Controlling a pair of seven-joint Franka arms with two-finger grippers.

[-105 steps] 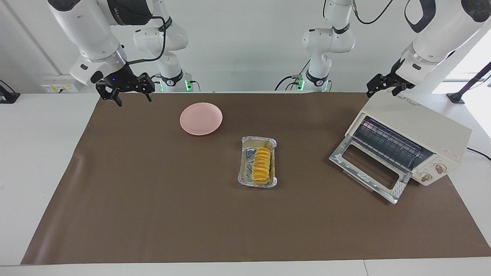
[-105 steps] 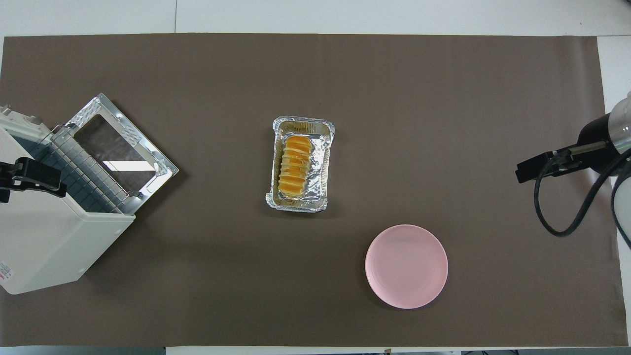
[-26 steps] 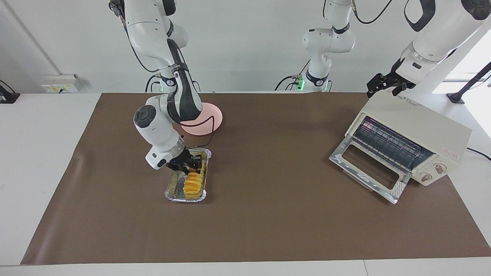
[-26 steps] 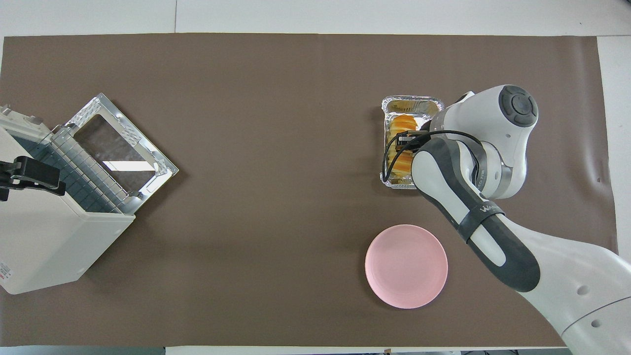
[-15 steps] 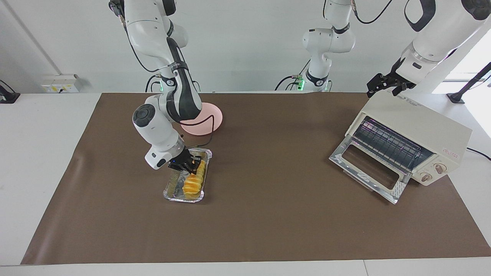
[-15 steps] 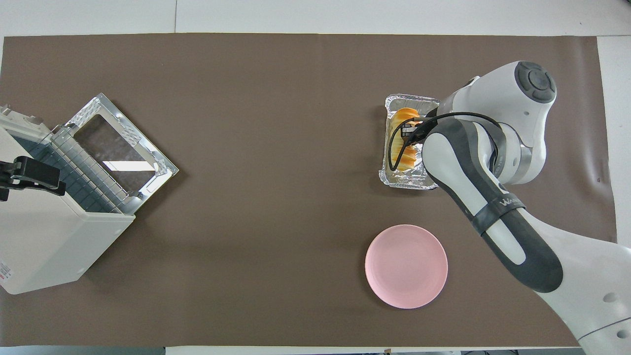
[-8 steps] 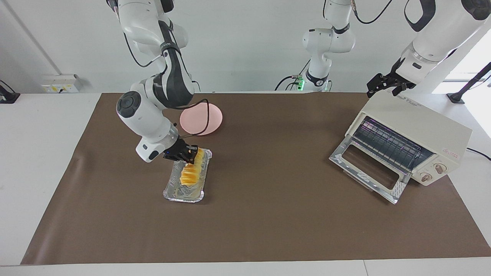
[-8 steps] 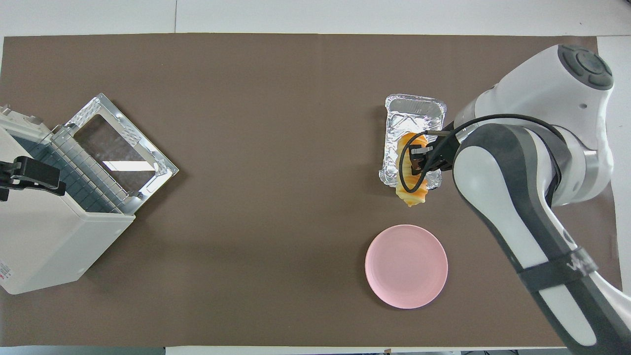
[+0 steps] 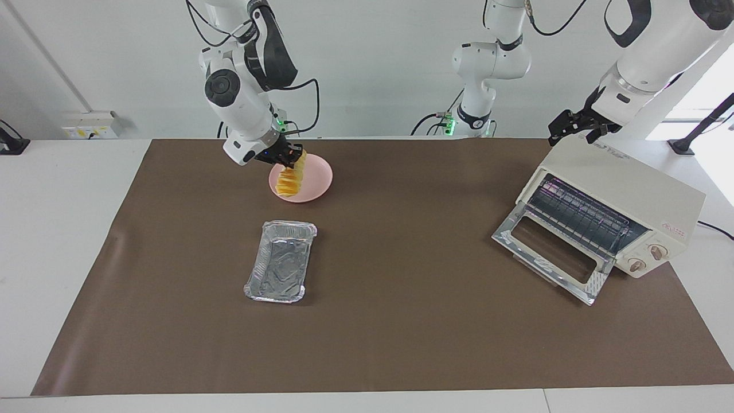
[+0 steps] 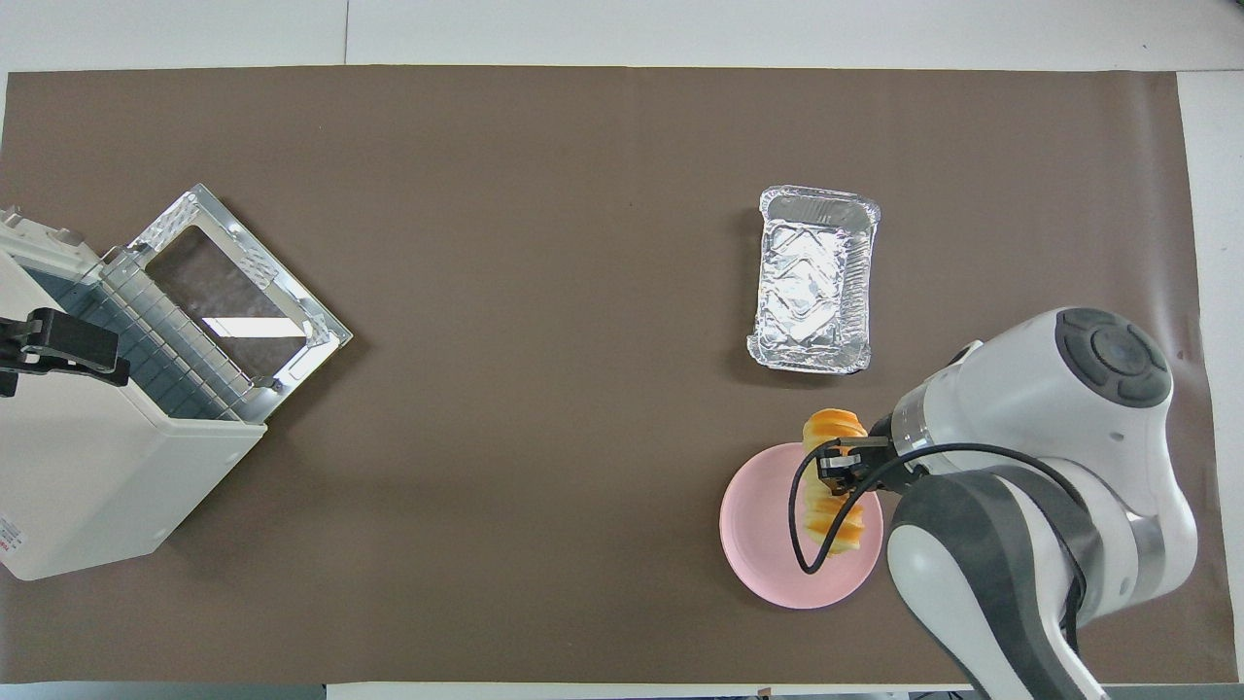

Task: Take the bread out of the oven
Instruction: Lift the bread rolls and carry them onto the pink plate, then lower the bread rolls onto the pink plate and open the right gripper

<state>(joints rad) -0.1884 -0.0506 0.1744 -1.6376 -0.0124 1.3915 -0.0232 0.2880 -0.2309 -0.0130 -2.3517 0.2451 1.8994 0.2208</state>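
1. We see the right gripper (image 9: 287,156) clamped on the bread (image 9: 287,178) — a ridged, golden loaf hanging over the round pink plate (image 9: 315,180), near the tabletop's robot-side edge.
2. The crinkled foil tray (image 9: 279,269) lies empty on the brown mat (image 9: 401,332).
3. The boxy cream oven (image 9: 625,198) sits at the left arm's end — glass door down, wire rack bare.
4. The left gripper (image 9: 573,131) waits, open, over the oven's top.
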